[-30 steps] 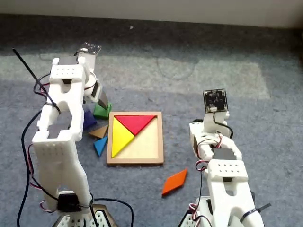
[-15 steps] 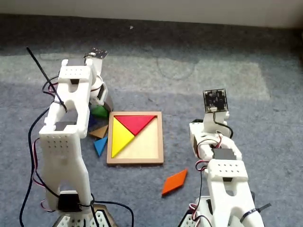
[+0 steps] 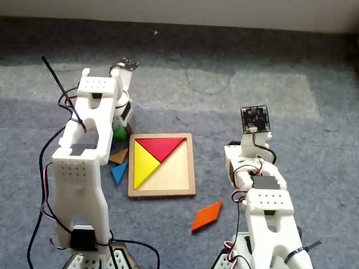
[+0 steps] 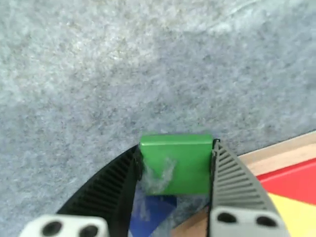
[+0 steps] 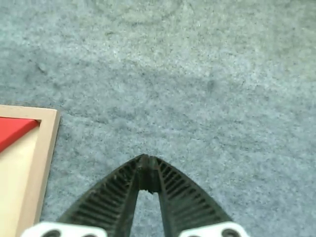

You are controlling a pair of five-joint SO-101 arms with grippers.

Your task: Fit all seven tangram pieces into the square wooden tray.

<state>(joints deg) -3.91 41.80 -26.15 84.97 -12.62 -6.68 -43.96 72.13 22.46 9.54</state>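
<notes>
Left gripper (image 4: 176, 151): I find it clamped on the green piece (image 4: 174, 160), just off the tray's (image 3: 161, 193) far left corner.
Right gripper (image 5: 146, 170): closed tip to tip, over the carpet (image 5: 207, 74) beyond the tray's right edge.
Tray contents: red triangle (image 3: 160, 145) and yellow triangle (image 3: 143, 163), touching.
Loose pieces: I note a blue triangle (image 3: 118, 173) and a brown triangle (image 3: 118, 156) beside the tray's left edge, and an orange piece (image 3: 207, 215) near its near right corner.

Soft, diffuse light.
A paler band crosses the far carpet (image 3: 235, 89), darker under the wall (image 3: 224, 8); a pale sheen marks the green tangram piece (image 4: 175, 163).
</notes>
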